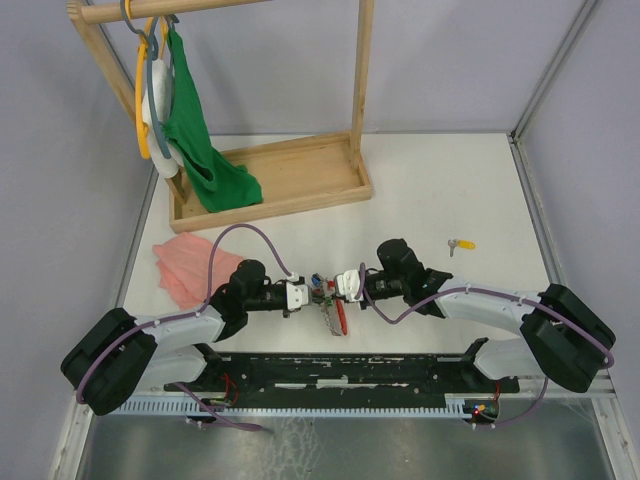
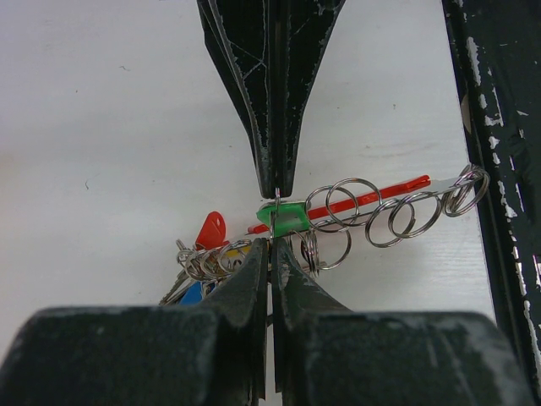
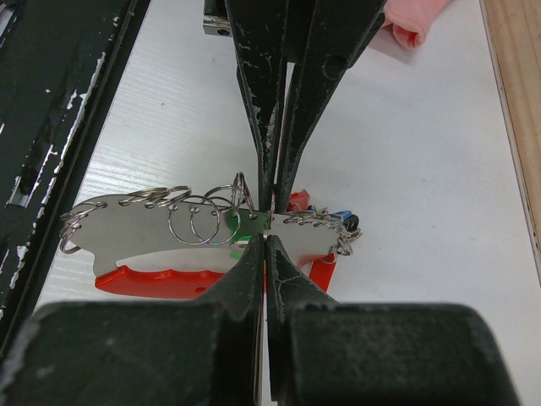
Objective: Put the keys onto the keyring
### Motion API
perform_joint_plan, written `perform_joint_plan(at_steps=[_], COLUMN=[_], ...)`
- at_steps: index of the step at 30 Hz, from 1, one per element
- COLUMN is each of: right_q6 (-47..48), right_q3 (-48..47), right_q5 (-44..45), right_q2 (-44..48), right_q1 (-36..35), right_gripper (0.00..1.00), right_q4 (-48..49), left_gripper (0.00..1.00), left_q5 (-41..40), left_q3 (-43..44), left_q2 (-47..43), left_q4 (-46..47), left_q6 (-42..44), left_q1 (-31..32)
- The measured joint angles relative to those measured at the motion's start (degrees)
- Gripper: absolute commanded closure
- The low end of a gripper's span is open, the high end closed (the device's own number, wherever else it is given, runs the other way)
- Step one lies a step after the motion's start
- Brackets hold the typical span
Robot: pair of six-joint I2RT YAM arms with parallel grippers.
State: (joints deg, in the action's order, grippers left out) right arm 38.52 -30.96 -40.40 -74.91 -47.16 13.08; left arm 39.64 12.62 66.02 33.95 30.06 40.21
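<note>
My two grippers meet tip to tip at the table's near middle. The left gripper (image 1: 314, 291) (image 2: 270, 247) is shut, with the green-tagged key (image 2: 289, 218) (image 3: 239, 222) at its fingertips. The right gripper (image 1: 332, 288) (image 3: 265, 239) is shut on a thin keyring (image 2: 276, 198) seen edge-on right at the green tag. Held up at their tips is a metal plate (image 3: 127, 228) carrying several split rings (image 2: 406, 216), with a red handle (image 3: 161, 282) (image 1: 339, 316). A bunch with red-tagged (image 2: 211, 230) and blue-tagged (image 2: 193, 293) keys hangs at its end. The yellow-tagged key (image 1: 462, 244) lies alone on the table to the right.
A wooden rack (image 1: 300, 175) with hangers and a green cloth (image 1: 200, 140) stands at the back left. A pink cloth (image 1: 185, 265) (image 3: 414, 21) lies left of the arms. A black rail (image 1: 350, 370) (image 2: 499, 127) runs along the near edge.
</note>
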Motion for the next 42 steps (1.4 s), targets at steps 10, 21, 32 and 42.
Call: perform_joint_plan(at_steps=[10,21,32,42], right_q6=[-1.2,-1.2,-2.1,-3.2], right_q3=[0.0,0.0,0.0,0.0], right_q5=[0.8,2.0,2.0,2.1], right_q2=[-0.2,2.8,1.6,1.0], right_q1=[-0.4,-0.4,-0.4,-0.4], right_gripper=[0.99,0.99,0.99,0.99], right_q4=[1.5,-0.4,-0.2,0.8], left_gripper=[0.97,0.97,0.97,0.97], left_q5=[0.0,0.0,0.0,0.0], left_q3=[0.0,0.0,0.0,0.0], left_q2=[0.0,0.0,0.0,0.0], left_q4=[0.0,0.0,0.1,0.1], left_q6=[0.0,0.0,0.0,0.0], left_q1=[0.0,-0.3,-0.3,-0.4])
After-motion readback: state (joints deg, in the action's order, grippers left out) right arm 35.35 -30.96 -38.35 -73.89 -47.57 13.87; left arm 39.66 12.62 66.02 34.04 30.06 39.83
